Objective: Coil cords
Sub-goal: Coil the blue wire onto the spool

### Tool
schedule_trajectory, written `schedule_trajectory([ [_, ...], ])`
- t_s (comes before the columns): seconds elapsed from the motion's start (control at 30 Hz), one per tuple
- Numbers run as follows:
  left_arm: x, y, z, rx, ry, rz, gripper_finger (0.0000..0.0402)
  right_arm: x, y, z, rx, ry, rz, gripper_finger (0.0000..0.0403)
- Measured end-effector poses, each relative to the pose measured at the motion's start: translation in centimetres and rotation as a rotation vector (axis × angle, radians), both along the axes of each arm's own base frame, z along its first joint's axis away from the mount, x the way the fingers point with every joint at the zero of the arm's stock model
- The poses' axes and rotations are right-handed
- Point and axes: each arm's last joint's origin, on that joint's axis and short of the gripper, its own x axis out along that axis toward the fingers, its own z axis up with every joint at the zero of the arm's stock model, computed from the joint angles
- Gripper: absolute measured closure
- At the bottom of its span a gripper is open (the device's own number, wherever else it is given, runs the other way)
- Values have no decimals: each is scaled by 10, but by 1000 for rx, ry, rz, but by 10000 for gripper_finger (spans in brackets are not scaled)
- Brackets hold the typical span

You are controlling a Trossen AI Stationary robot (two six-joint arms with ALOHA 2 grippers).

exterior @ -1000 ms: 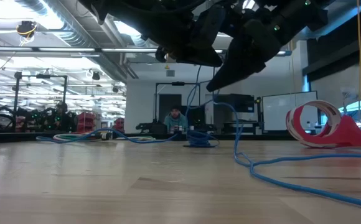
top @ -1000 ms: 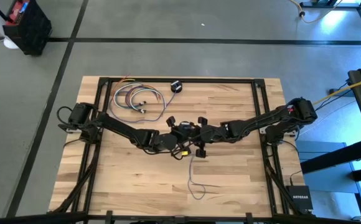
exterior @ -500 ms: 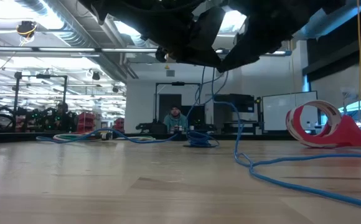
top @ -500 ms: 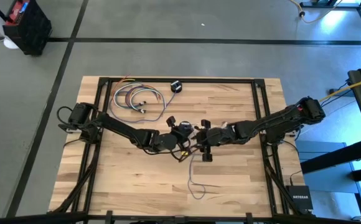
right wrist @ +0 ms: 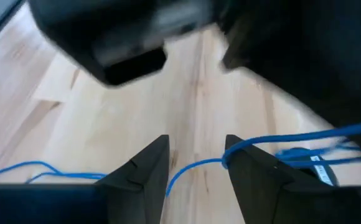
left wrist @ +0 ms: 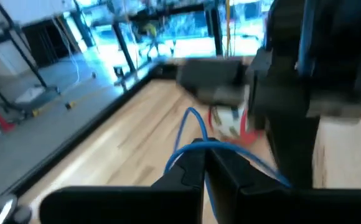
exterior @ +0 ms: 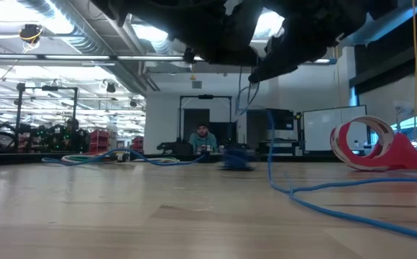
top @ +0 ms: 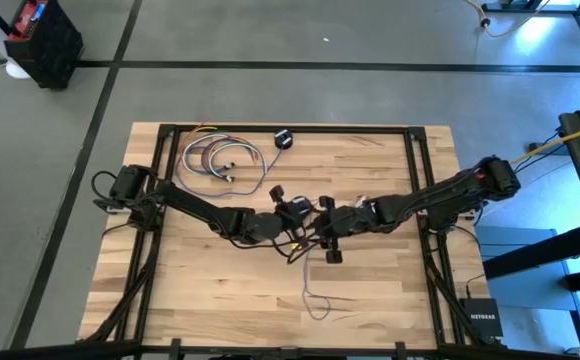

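Left pincer (left wrist: 204, 163) is clamped tight on the thin bluish-purple cord (left wrist: 187, 127). Right pincer (right wrist: 196, 155) stands open just beside it, cord crossing between its fingers, ungripped.

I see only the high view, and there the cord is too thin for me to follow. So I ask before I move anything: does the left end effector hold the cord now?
Observer: Yes. In the left wrist view the left end effector is shut on the blue cord, which comes out on both sides of its tips.
Operator: And the right one?
Observer: The right end effector is open. The cord crosses between its jaws without being pinched.
Operator: Is the cord lifted off the table?
Observer: Only partly. In the low view it hangs from the arms down to the table, and the rest lies on the wood.
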Motion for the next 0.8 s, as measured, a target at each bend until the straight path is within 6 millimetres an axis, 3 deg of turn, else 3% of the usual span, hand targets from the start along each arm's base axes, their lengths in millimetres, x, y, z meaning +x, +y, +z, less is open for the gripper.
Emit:
schedule_trajectory([
  [0.47, 1, -1, 6, 136, 27, -34, 396, -1, -2, 1, -59, -4, -38, 242],
  [0.8, 1, -1, 6, 159, 43, -39, 396, -6, -3, 38, -91, 116, -41, 242],
])
